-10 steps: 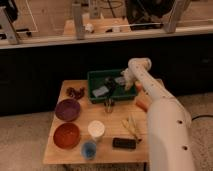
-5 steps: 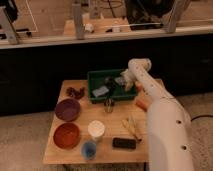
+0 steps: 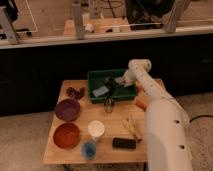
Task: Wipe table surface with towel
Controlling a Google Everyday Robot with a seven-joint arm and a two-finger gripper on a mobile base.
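Pick-up step in hand: gripper [image 3: 109, 86] low inside green bin [image 3: 102, 73], just beside towel [image 3: 100, 92] lying there. Cannot tell whether grasping or released. Next calls for lifting towel out onto table surface [image 3: 112, 156], then wiping.

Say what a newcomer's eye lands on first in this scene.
The big white arm fills the right side, bending over the wooden table. Its gripper reaches down into the green bin at the table's back edge, right beside a pale towel lying in the bin. After that, the purple bowl and the reddish bowl on the table's left side draw the eye.
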